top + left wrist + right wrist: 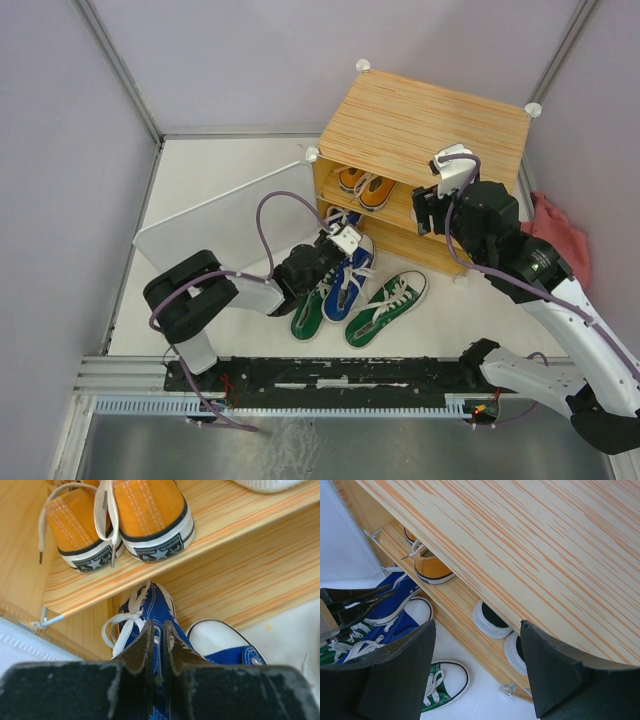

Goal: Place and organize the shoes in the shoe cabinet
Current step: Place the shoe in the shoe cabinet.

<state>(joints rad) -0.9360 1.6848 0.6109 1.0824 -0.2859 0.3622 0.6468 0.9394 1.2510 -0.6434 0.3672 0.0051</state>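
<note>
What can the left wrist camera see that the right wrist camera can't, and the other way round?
Only the left wrist: star labels on the orange shoes. Only the right wrist: a green shoe, both white shoes on the upper level, the cabinet top, the open right gripper. Both: orange shoes, blue shoes, the left gripper shut on one blue shoe.
</note>
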